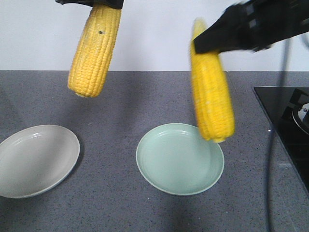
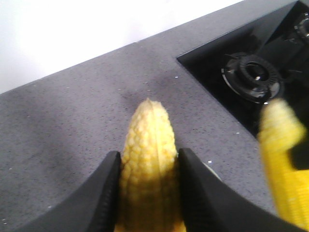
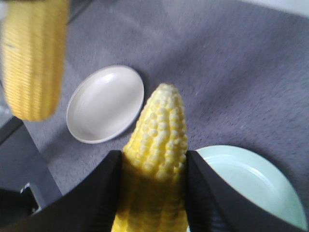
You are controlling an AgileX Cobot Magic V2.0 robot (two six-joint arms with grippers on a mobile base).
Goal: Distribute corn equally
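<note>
Two corn cobs hang in the air above the grey counter. My left gripper (image 1: pixel 91 2), at the top edge of the front view, is shut on the first cob (image 1: pixel 94 48), which hangs up and to the right of the white plate (image 1: pixel 34 159). In the left wrist view the fingers (image 2: pixel 108 193) press both sides of this cob (image 2: pixel 149 125). My right gripper (image 1: pixel 219 41) is shut on the second cob (image 1: pixel 211 92), its lower end over the right rim of the green plate (image 1: pixel 159 164). The right wrist view has that cob (image 3: pixel 161 121) clamped between the fingers (image 3: pixel 104 193).
A black gas hob (image 1: pixel 289 116) with a burner (image 2: pixel 251 77) takes up the counter's right side. A dark cable (image 1: pixel 275 145) hangs down from the right arm. A white wall runs behind the counter. Both plates (image 3: pixel 104 104) (image 3: pixel 251 183) hold nothing.
</note>
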